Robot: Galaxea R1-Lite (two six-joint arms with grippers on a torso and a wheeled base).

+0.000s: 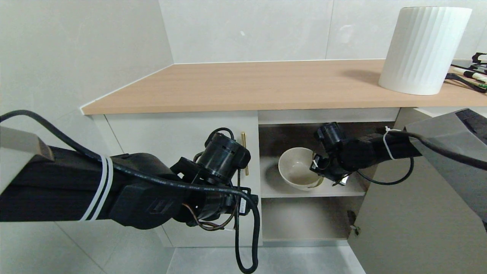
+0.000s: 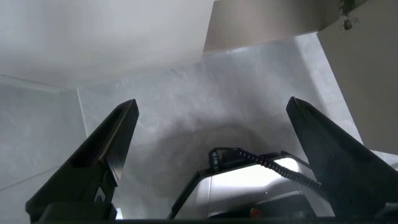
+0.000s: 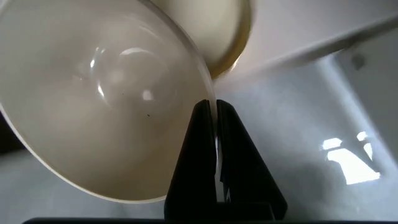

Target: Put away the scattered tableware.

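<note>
Closest to me, the left gripper point(image 2: 211, 106) hangs low in front of the closed cabinet door point(image 1: 182, 133), pointing down at the pale tiled floor point(image 2: 186, 93). Its jaws are spread wide with nothing between them. From the head view its fingers are hidden behind the bulky wrist and a loop of black cable.

Just past it, the cabinet point(image 1: 327, 116) stands with its right-hand door point(image 1: 399, 220) swung open, and that door is cut off at the lower edge. The right gripper point(image 1: 323, 179) reaches into the opening above the upper shelf point(image 1: 274, 190). Its jaws are pinched tight on the rim of a cream bowl point(image 1: 298, 167). The bowl is somewhat tilted, its hollow facing mostly up. Its lower edge sits right at the shelf, though I cannot tell whether it touches. In the right wrist view, behind the bowl point(image 3: 106, 93) and beyond the gripper point(image 3: 214, 109), a rounded cream shape with a yellowish edge point(image 3: 233, 31) peeks out. It is possibly a second dish, but too little shows to be sure.

A slim brass handle point(image 1: 244, 152) runs down the closed door's edge, partly covered by the left wrist.

Farther back, the wooden countertop point(image 1: 247, 83) carries a tall white ribbed container point(image 1: 426, 49) at the right. Beside it, dark-handled utensils point(image 1: 471, 76) are cut off by the picture's edge.
</note>
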